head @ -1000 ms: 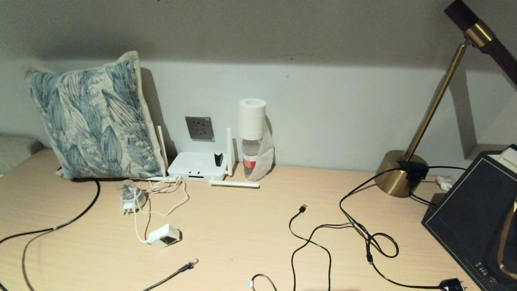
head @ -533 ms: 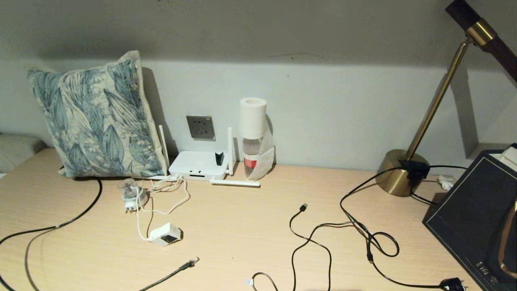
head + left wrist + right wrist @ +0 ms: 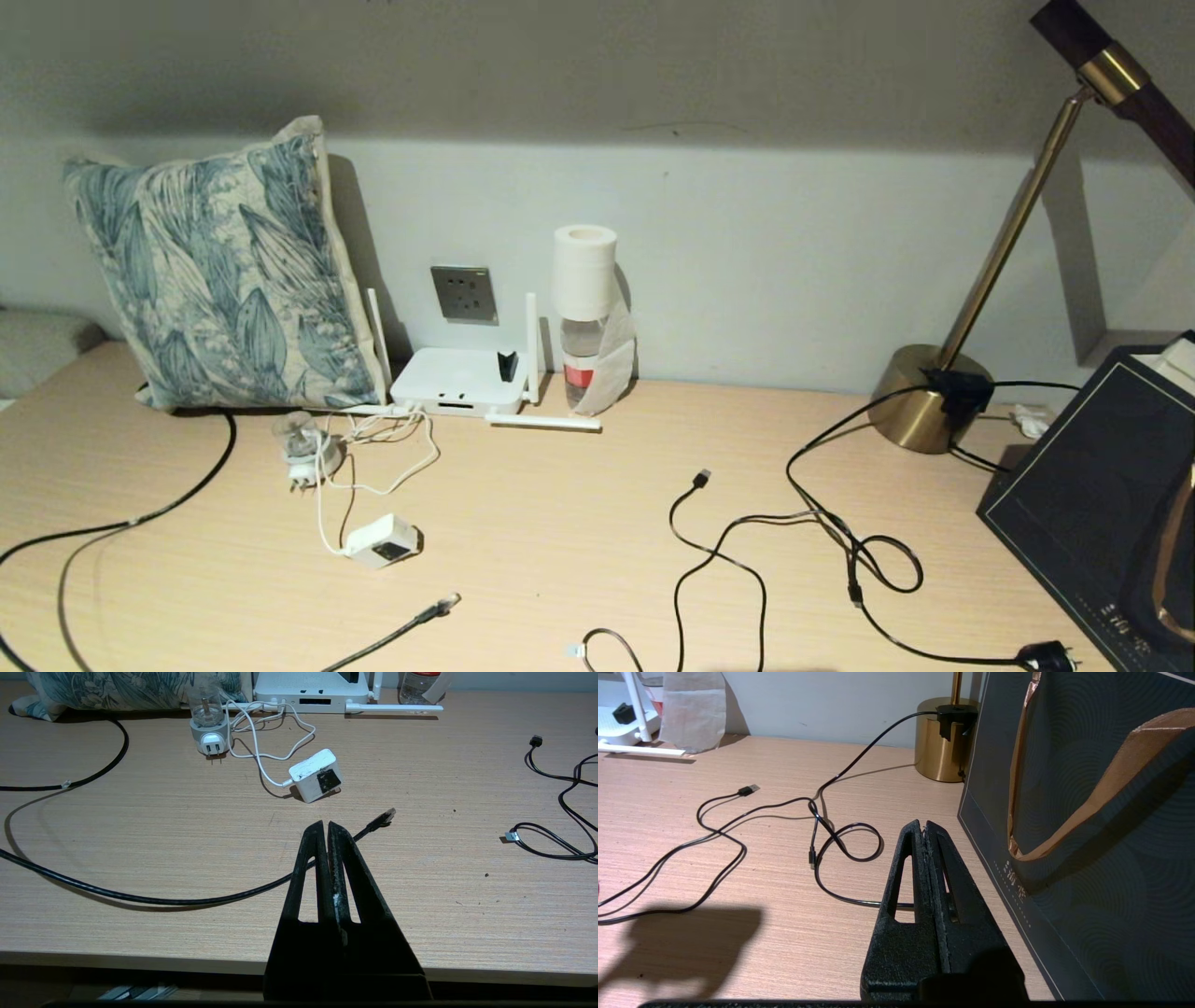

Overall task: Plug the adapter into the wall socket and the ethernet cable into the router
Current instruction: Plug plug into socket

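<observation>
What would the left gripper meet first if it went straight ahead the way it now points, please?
Probably the ethernet cable, which crosses just ahead of the shut left gripper; beyond lies the adapter. Depth is uncertain.

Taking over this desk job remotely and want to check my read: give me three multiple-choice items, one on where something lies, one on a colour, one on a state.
1. Where is the adapter?
A. in the wall socket
B. loose on the desk
C. on top of the router

2. What colour is the ethernet cable?
A. white
B. black
C. blue

3. How are the left gripper and right gripper?
A. both shut, empty
B. both open
C. left holds the cable

Answers:
1 B, it lies on the wood with its cord loose.
2 B, black up to its clear clip.
3 A, both pairs of jaws are pressed together with nothing between.
</observation>
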`<state>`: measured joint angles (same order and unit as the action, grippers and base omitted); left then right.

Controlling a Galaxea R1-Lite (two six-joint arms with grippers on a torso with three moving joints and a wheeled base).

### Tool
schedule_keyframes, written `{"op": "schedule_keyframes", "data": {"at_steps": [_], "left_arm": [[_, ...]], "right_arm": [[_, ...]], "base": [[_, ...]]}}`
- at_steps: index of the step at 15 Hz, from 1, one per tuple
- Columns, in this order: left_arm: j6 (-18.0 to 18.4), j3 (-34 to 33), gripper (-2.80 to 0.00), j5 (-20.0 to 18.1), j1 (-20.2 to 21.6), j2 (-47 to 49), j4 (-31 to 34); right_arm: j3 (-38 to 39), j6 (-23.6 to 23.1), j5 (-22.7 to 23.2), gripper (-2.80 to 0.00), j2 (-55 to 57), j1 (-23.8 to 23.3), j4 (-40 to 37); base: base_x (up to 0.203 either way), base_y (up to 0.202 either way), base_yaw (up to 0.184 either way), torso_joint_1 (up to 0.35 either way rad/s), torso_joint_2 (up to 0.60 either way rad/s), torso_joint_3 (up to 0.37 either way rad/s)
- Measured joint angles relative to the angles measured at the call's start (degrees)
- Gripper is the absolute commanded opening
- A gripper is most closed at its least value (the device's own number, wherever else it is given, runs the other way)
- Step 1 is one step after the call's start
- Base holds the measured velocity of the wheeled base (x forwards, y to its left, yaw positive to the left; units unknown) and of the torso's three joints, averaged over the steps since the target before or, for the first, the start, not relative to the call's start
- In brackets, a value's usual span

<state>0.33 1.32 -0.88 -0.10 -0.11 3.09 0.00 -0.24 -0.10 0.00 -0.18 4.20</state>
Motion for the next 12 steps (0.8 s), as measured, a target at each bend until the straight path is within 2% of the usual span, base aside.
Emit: {"op": "schedule_keyframes", "data": {"at_steps": [12], "left_arm": [[-2.05, -0.11, -2.80, 1.17, 0.00, 0.00, -0.46]], "right_arm": [[0.00, 0.00, 0.00, -2.80, 0.00, 0.00, -0.02]], "base": [[0.000, 0.000, 0.000, 0.000, 0.00, 0.000]]}}
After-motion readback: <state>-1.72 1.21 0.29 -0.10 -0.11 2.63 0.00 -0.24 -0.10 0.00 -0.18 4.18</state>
